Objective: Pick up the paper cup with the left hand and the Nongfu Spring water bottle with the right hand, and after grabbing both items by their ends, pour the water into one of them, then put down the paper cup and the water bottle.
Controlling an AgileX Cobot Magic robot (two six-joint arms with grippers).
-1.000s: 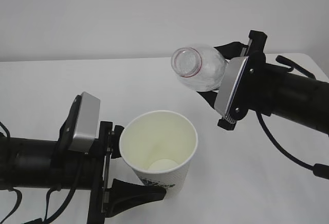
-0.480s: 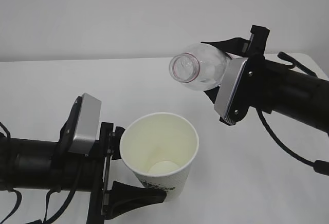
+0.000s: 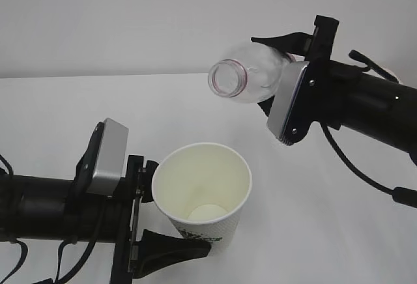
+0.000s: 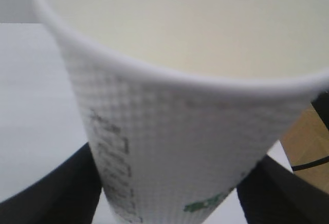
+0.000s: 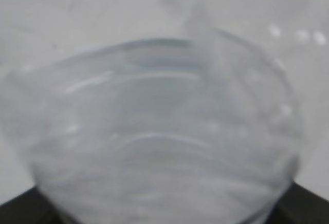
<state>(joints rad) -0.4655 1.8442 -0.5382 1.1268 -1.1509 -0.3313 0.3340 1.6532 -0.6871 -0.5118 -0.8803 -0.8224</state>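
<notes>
Since the earlier frames, the Nongfu Spring water bottle (image 3: 251,75) has risen slightly toward the upper left of the exterior view, and its open mouth now sits higher above the cup than before. It lies nearly on its side, neck pointing left and toward the camera, red ring around the mouth. The right end effector (image 3: 287,66) pinches the bottle at its body, jaws set wide around it; the right wrist view is filled by blurred clear plastic.

Lower centre of the frame, the paper cup (image 3: 203,196) stands upright and has not shifted. The left end effector (image 3: 171,222) holds it, jaws spread to the cup's width and gripping its lower part, fingers (image 4: 61,188) dark on both sides in the left wrist view. Its cream inside shows; whether water lies in it cannot be told. Behind both spreads the white desk (image 3: 98,101).
</notes>
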